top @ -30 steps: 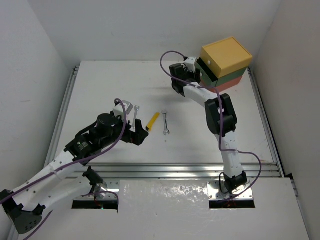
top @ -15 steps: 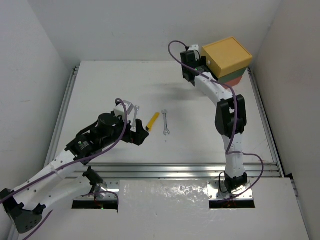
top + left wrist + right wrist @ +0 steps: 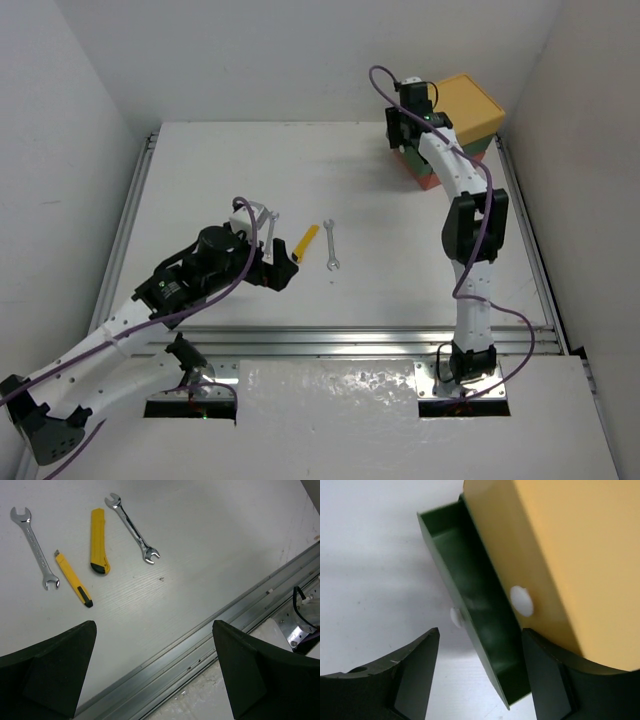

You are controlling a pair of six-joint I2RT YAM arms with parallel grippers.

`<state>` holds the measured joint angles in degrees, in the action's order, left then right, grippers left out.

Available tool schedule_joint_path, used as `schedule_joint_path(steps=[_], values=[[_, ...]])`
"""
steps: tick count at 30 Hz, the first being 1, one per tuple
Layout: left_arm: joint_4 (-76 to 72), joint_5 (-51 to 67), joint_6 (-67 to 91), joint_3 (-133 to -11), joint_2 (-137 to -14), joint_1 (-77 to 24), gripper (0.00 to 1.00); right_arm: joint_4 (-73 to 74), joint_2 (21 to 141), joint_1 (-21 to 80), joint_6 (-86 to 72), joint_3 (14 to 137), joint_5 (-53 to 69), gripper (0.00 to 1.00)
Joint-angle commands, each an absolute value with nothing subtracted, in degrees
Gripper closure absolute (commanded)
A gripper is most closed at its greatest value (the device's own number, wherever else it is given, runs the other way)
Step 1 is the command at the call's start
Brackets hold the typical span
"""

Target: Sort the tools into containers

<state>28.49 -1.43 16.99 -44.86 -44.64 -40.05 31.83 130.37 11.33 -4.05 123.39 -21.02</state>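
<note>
Top external view, near to far; wrist views fill in detail.

1. Left gripper [image 3: 154,627]: hovers over the near-centre of the table [image 3: 200,170], just beyond the rail [image 3: 200,635]. Jaws spread fully, nothing between them.

2. Tools, four in view, flat on the table ahead of that gripper, well apart from the containers:
- left wrench [image 3: 35,540], silver, open-ended;
- thin yellow-black tool [image 3: 73,578], just beside that wrench's lower end, apparently not touching;
- yellow cutter [image 3: 98,541], flat, black-tipped;
- right wrench [image 3: 132,527], silver, set apart.
No other tools show.

3. Stack [image 3: 455,135] of containers, far right corner. The yellow drawer [image 3: 570,555] is on top with a white knob [image 3: 521,601]. The green drawer [image 3: 480,605] beneath stands part-way out, interior bare, its own knob [image 3: 455,617] on the front wall. The red-orange drawer [image 3: 425,180] is at the bottom.

4. Right gripper [image 3: 480,635]: poised above the green drawer's front, jaws apart, gripping nothing as far as can be seen.

Handling note (judgement): the step in hand looks like opening the green drawer while the left arm readies a pick. The opening appears narrow for a wrench, so it should be drawn wider by the knob, pulled straight to keep the stack square. For the pick, the right wrench is the easier start. Close across its thin shank at mid-length, fingertips down at the table surface. The left wrench and thin tool lie close, so one risks being nudged.
</note>
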Motion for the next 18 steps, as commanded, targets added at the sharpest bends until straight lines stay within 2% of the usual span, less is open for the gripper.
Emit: schedule_joint_path(steps=[1, 6, 9, 10, 13, 18], values=[[26.28, -1.85, 16.87, -44.65, -45.17, -40.61, 0.0, 35.94, 132.45, 10.72, -2.03, 125.07, -12.86, 0.33], [26.28, -2.11, 16.96, -44.65, -45.53, -40.69, 0.0, 38.14, 133.5, 10.64, -1.06, 125.42, -5.54, 0.36], [26.37, -2.28, 16.96, -44.65, -45.7, -40.69, 0.0, 39.72, 133.94, 9.76, -0.7, 126.47, -1.33, 0.42], [26.37, -2.29, 16.96, -44.65, -45.79, -40.61, 0.0, 40.6, 133.86, 9.49, -0.53, 126.56, 2.07, 0.51], [26.37, -2.29, 17.05, -44.65, -45.97, -40.61, 0.0, 41.57, 132.98, 8.26, -0.35, 126.13, 8.94, 0.57], [26.37, -2.46, 17.05, -44.65, -46.05, -40.61, 0.0, 43.32, 131.75, 7.91, 2.55, 125.68, 10.29, 0.58]])
